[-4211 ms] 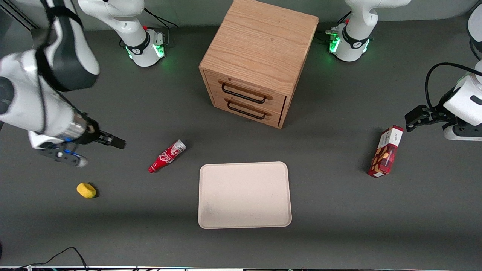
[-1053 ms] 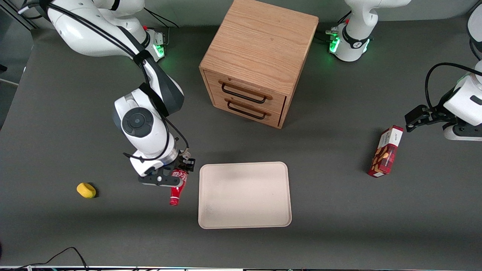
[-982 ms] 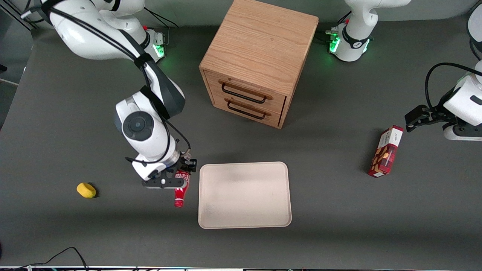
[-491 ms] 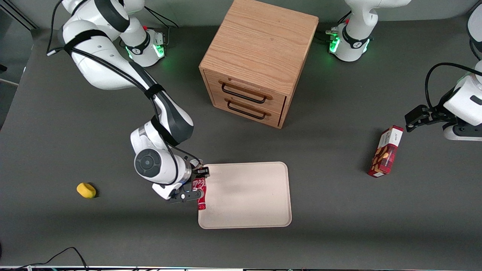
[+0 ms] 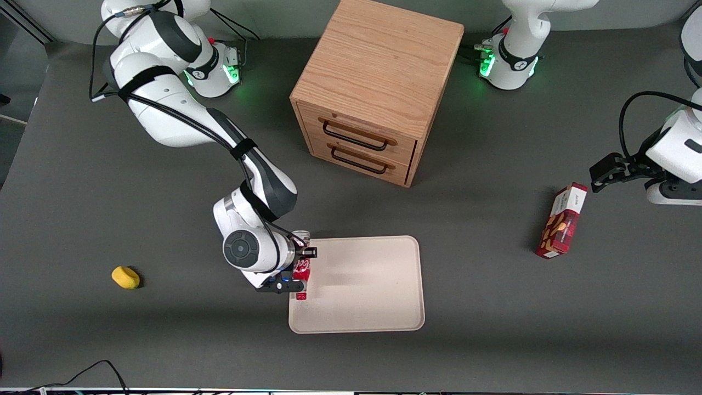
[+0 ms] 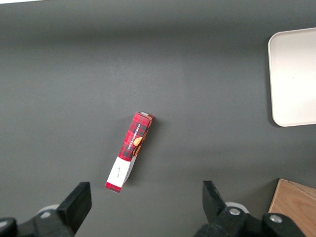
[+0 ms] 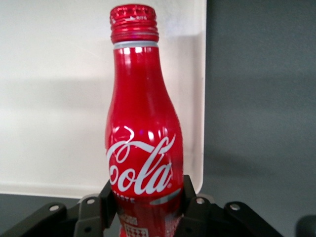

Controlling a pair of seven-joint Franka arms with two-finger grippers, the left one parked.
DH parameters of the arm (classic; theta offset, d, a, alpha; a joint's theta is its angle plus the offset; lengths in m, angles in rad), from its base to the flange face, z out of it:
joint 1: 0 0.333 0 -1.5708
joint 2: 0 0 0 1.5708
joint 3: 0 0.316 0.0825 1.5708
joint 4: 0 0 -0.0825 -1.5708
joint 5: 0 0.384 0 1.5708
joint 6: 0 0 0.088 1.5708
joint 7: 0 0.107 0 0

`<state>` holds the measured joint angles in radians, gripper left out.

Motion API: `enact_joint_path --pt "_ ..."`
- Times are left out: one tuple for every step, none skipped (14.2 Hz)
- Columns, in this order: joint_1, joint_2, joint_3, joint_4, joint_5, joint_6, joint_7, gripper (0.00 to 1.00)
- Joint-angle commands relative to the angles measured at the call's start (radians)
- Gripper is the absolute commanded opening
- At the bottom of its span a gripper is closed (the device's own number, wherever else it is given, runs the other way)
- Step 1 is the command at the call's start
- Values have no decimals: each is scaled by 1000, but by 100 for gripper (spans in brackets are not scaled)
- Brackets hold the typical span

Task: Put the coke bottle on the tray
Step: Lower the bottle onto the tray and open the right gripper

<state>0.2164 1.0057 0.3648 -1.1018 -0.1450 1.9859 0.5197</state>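
My pincer [image 5: 299, 270] clamps the coke bottle [image 7: 143, 133] lying flat, over the tray [image 5: 373, 307] rim. Carry further inward, lower gently, release once it rests.

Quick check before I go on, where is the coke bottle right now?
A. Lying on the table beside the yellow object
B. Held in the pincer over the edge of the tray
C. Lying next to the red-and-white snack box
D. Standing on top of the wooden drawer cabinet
B: the pincer is shut on the coke bottle, whose neck and cap reach over the rim of the tray; the wrist view shows the fingers clamping its body.
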Motion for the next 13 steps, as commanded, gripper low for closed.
enact_joint_path --pt "24 28 -33 71 13 14 5 0" --pt "35 34 -41 71 13 31 -3 0" --pt "37 36 -52 71 13 48 -4 0" --pt "40 43 -55 71 13 63 -13 0" --pt "43 51 -58 69 13 79 -17 0" --pt "43 60 -61 69 13 93 -17 0" --pt "49 62 -63 68 13 96 -17 0" --pt "52 62 -69 68 13 96 -18 0" --pt "57 62 -85 65 13 99 -20 0" --pt "58 62 -89 60 9 111 -23 0" --pt "58 63 -90 57 7 120 -29 0" --pt "58 63 -90 56 5 123 -47 2" --pt "58 65 -90 56 5 126 -49 61"
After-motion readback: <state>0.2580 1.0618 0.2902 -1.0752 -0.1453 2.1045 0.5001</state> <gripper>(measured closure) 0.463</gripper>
